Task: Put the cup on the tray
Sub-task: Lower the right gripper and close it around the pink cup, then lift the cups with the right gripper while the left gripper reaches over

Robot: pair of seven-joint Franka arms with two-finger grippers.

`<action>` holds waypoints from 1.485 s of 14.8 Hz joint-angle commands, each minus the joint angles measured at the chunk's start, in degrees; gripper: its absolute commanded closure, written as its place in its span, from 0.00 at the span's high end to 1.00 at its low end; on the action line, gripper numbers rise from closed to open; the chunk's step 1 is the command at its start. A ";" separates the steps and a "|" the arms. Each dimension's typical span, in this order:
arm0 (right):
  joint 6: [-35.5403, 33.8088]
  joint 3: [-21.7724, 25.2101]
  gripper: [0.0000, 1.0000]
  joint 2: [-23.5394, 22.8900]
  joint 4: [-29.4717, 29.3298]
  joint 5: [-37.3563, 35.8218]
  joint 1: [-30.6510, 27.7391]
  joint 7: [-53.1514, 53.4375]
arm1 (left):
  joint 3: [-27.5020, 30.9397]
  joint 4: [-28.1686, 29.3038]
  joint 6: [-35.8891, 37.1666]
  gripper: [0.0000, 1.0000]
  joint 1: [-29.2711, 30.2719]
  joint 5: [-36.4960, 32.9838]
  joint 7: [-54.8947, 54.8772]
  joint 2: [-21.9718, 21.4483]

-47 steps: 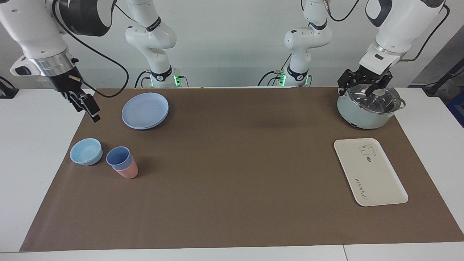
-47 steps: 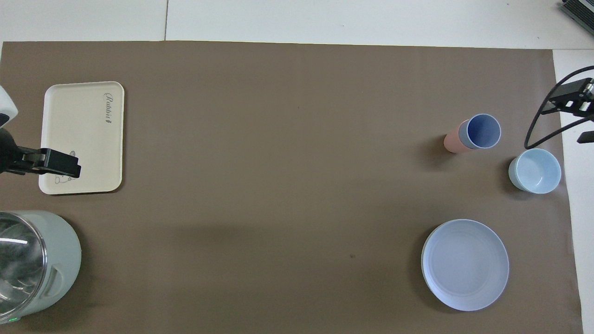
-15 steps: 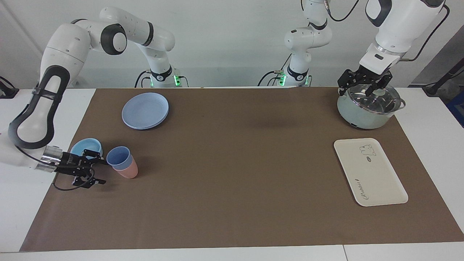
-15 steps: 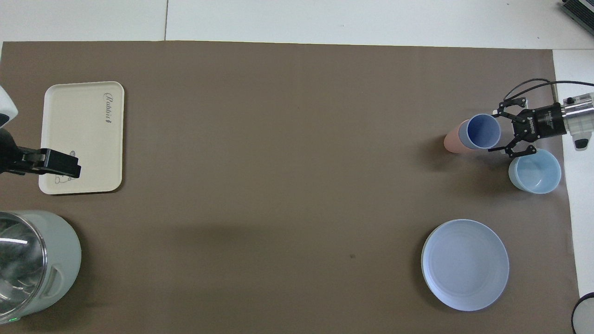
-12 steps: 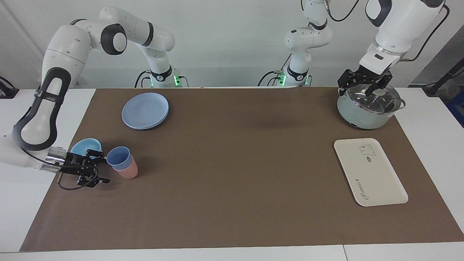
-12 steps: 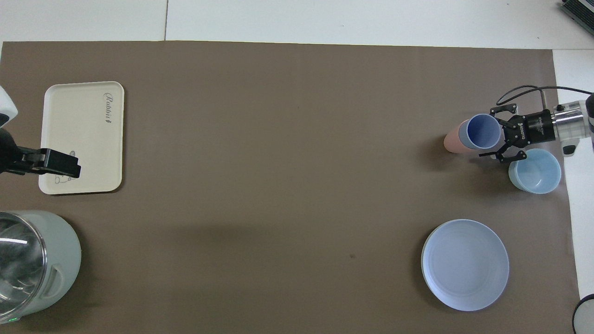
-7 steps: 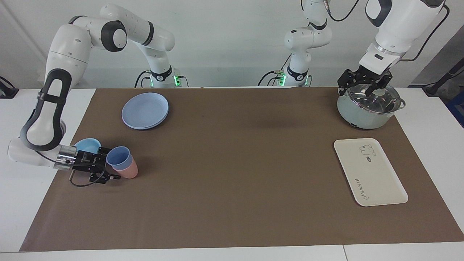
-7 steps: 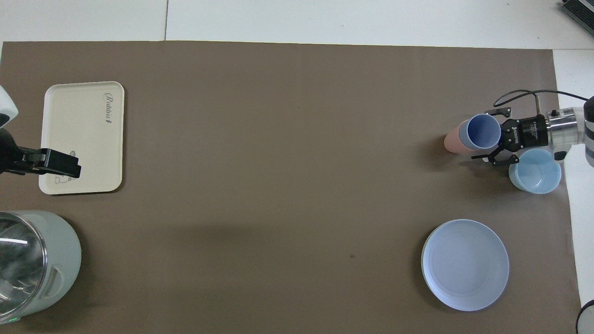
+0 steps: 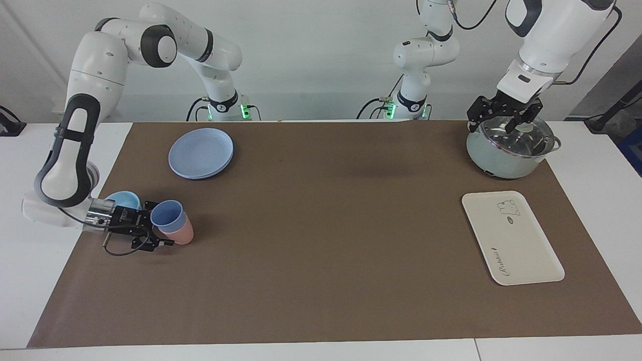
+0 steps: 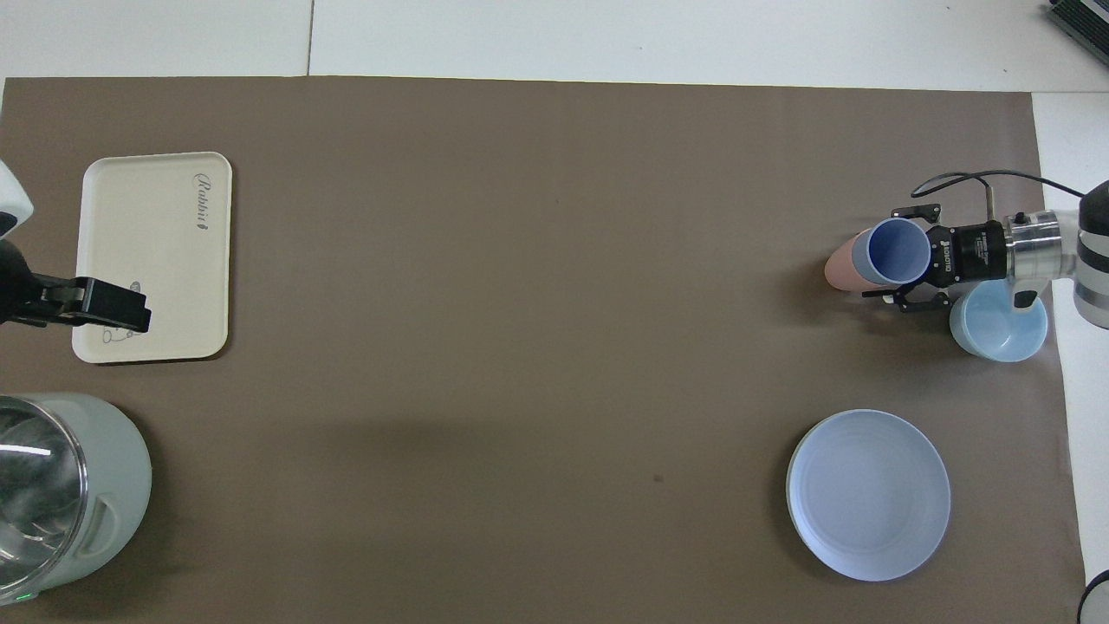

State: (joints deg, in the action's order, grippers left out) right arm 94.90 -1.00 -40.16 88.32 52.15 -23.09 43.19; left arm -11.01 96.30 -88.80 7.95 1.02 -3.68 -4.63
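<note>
White table (image 9: 30, 281) under a matte brown mat (image 9: 326, 250). Cup (image 9: 166, 216): smooth periwinkle tapered tumbler, nested in a pink cup (image 9: 181, 235), toward the right arm's end. Right claw (image 9: 156, 223): spread, level with the mat, a finger on either side of the cup. Light-blue round bowl (image 9: 123, 199) just beside it. Round blue plate (image 9: 201, 153) nearer the robots. Tray (image 9: 511, 238): flat cream rectangle, rounded corners, toward the left arm's end, well apart from the cup. Left claw (image 9: 501, 119): waits over the tray, beside a pale-green pot (image 9: 501, 160) with a glass lid; grip cannot be told.
</note>
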 commanded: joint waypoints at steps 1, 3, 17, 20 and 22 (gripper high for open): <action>2.92 -0.23 0.88 2.36 4.22 3.21 0.15 -1.70 | -0.50 1.08 0.47 1.00 0.76 -0.67 0.25 -1.34; 2.66 -0.23 0.86 2.89 5.19 5.40 0.86 -1.70 | -0.50 1.08 0.47 1.00 0.76 -0.67 0.25 -1.34; 0.27 -0.14 0.00 13.16 13.00 9.02 5.51 -3.99 | -0.50 1.08 0.56 1.00 0.76 -0.67 0.25 -1.34; 3.70 -0.05 0.00 17.64 16.77 9.02 10.33 -3.03 | -0.50 1.08 0.56 1.00 0.76 -0.67 0.25 -1.34; 9.31 -0.14 0.00 22.11 21.78 9.02 13.40 -0.23 | -0.50 1.08 0.56 1.00 0.76 -0.67 0.25 -1.34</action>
State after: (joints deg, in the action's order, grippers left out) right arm 99.19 -1.19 -24.43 102.66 59.47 -12.09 41.56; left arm -11.01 96.30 -88.76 7.95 1.02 -3.68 -4.63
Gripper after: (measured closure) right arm 0.198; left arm 0.000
